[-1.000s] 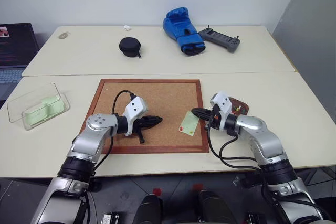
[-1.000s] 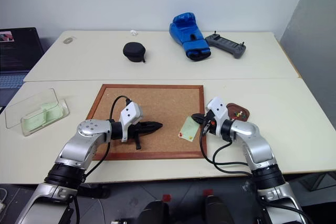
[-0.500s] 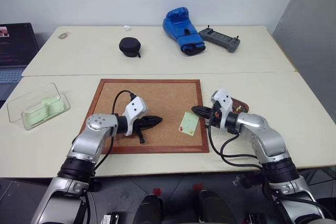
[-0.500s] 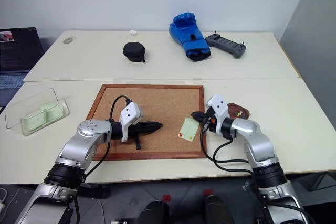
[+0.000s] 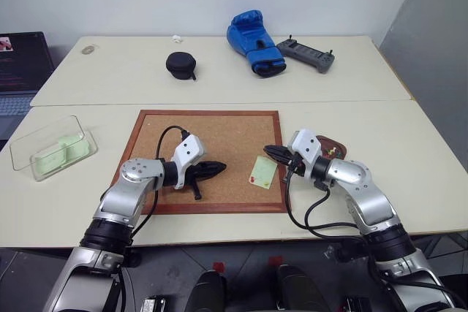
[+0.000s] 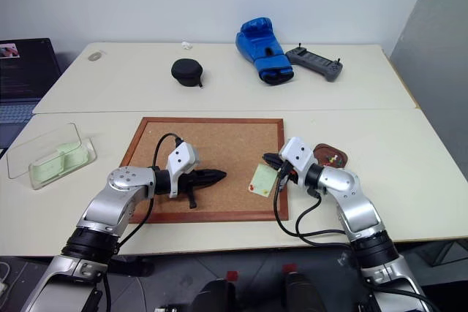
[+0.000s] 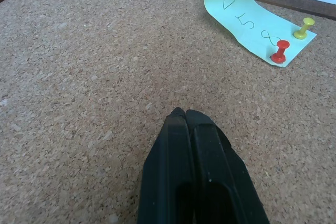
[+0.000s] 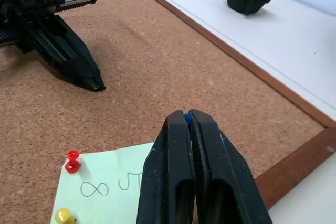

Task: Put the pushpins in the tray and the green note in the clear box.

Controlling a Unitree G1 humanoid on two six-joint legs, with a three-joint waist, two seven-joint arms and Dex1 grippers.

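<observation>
1. You are seeing the right gripper (image 8: pixel 188 116) rolled and sitting slightly higher than a second ago, its fingers clamped together on a blue pushpin (image 8: pixel 186 117) that peeks out at the tips; it is hanging over the upper end of the green note (image 5: pixel 262 172).
2. The note is lying in the same spot as before, near the right edge of the cork board (image 5: pixel 219 137), with a red pushpin (image 7: pixel 279 53) and a yellow pin (image 7: pixel 304 27) standing in its lower end.
3. Your left gripper (image 5: pixel 219 167) is staying where it was, fingers pressed together on nothing, low over the middle of the board and well apart from the note.
4. The tray (image 5: pixel 335 147) is sitting just beside the board's right frame, partly behind the right arm, with small pins in it.
5. Bare table is stretching to the right of the tray.
6. The clear box (image 5: pixel 51 148) is resting far left, near the table's left edge, with green slips inside.
7. On the far table a black case (image 5: pixel 179 64), a blue boxing glove (image 5: pixel 253 42) and a controller (image 5: pixel 306 54) are lying well clear.
</observation>
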